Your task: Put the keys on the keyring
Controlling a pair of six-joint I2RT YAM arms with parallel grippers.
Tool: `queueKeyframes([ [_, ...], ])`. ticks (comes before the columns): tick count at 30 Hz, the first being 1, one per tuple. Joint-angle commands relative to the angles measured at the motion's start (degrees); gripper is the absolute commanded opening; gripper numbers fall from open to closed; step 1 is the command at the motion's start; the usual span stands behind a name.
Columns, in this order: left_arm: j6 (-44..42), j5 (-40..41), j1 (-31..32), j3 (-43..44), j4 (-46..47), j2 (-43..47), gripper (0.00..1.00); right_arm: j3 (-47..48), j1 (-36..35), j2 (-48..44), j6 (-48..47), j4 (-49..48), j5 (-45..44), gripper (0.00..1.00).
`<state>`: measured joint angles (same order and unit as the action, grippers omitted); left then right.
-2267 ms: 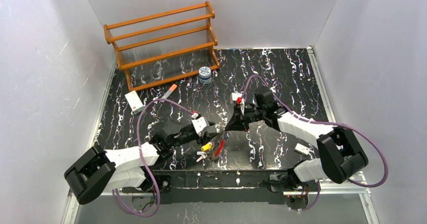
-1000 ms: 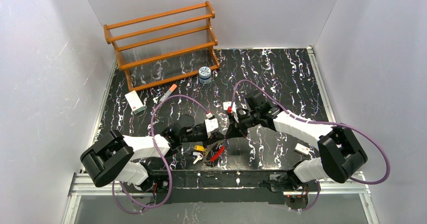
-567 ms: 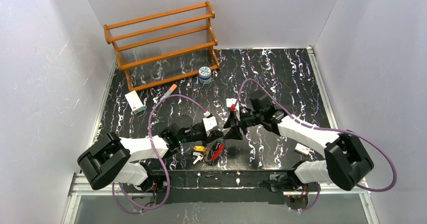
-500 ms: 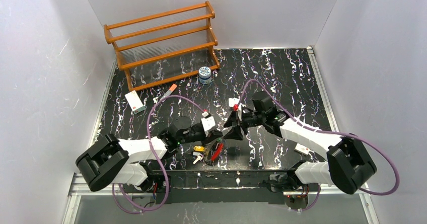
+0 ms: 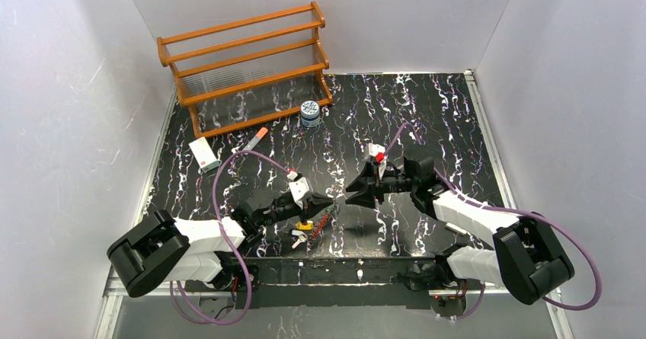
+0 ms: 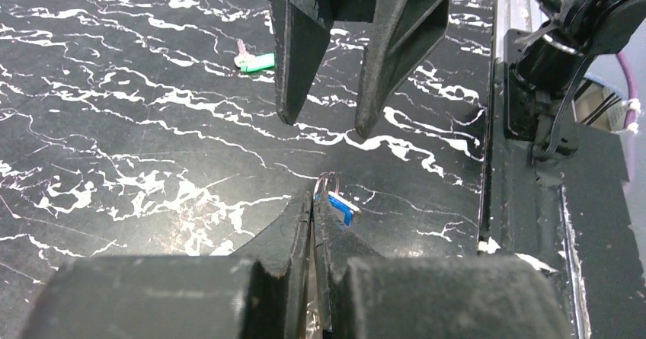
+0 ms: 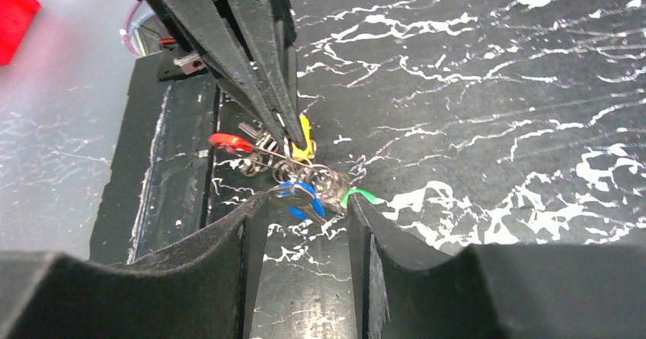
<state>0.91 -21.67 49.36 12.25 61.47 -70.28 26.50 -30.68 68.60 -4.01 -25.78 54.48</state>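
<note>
My left gripper is shut on the thin keyring, whose loop sticks out past my fingertips. In the right wrist view the keyring carries a bunch of keys: a red key, a yellow key and a blue key. The yellow key hangs just under the left gripper. A green key lies on the table under the right gripper. My right gripper is open and empty. It faces the bunch with a small gap, and its fingers flank the blue key without touching it.
A wooden rack stands at the back left with a blue-white jar beside it. An orange-tipped marker and a small white box lie to the left. The table's front rail runs close below the keys.
My right gripper has opened, and it faces the left gripper across a small gap. The left gripper still holds the keyring and has shifted slightly.
</note>
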Motion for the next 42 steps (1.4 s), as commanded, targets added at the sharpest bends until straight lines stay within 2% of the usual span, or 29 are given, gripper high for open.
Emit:
queueKeyframes([
  [1, 1.79, 0.04, 0.21, -0.73, 6.54, 0.70, 0.00, 0.42, 0.27, 0.36, 2.38, -6.01, 5.76, 0.50],
  [7, 1.90, 0.05, 0.21, -0.78, 7.00, 0.41, 0.00, 0.59, 0.27, 2.17, 3.57, -7.26, 6.15, 0.49],
  [15, 2.25, 0.13, 0.21, -1.09, 7.17, 0.54, 0.00, 2.41, 0.22, 6.05, 4.91, -7.44, 7.05, 0.40],
  [19, 2.31, -0.04, 0.21, -1.00, 7.17, 0.45, 0.00, 3.51, 0.10, 7.68, 5.54, -7.88, 7.99, 0.39],
  [25, 2.44, -0.15, 0.21, -0.92, 7.27, 0.17, 0.00, 3.60, -0.08, 8.04, 7.50, -10.73, 8.48, 0.39],
  [35, 2.43, -0.14, 0.22, -1.00, 7.35, -0.12, 0.00, 3.19, -0.76, 8.62, 8.91, -12.89, 9.32, 0.46],
  [39, 2.45, -0.04, 0.21, -1.09, 7.48, 0.05, 0.00, 3.44, -0.87, 9.43, 8.91, -12.53, 9.33, 0.39],
  [42, 2.43, 0.11, 0.21, -1.18, 7.44, 0.29, 0.00, 3.93, -0.95, 10.16, 8.08, -10.74, 9.33, 0.30],
])
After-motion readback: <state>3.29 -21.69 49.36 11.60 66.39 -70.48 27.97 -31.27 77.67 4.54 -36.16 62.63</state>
